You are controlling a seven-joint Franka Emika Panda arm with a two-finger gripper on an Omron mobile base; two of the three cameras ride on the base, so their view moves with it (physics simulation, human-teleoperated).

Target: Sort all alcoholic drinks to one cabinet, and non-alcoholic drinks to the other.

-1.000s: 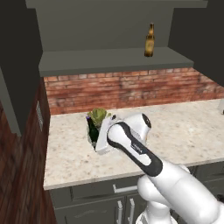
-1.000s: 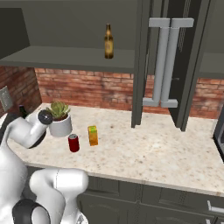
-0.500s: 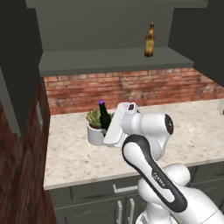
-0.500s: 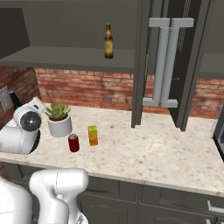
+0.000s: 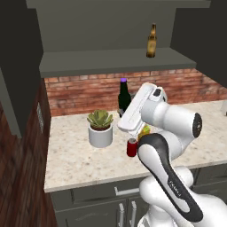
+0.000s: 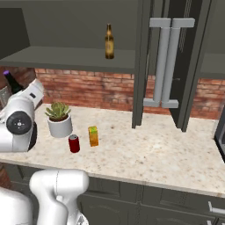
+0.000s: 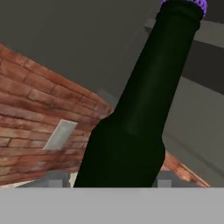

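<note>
1. Left base view: the green bottle with the purple cap stands up behind the robot's hand, at about 1 o'clock from the potted plant. It's slim glass, so stiff, slick and breakable, and probably top-heavy if grabbed high. I'd take it around the wide lower body, not the neck. The beer bottle is already up on the shelf. The red can is on the counter by the arm, light and easy to dent.

2. Right base view: the can and juice carton sit side by side at 4 o'clock from the plant. The green bottle pokes up at the far left beside the hand. The beer bottle's label is too small to read.

3. Hand view: the bottle sits right between the finger tips. The pincer looks about bottle-wide, but I can't tell if it's actually clamped. There's no label or writing on the glass.
</note>
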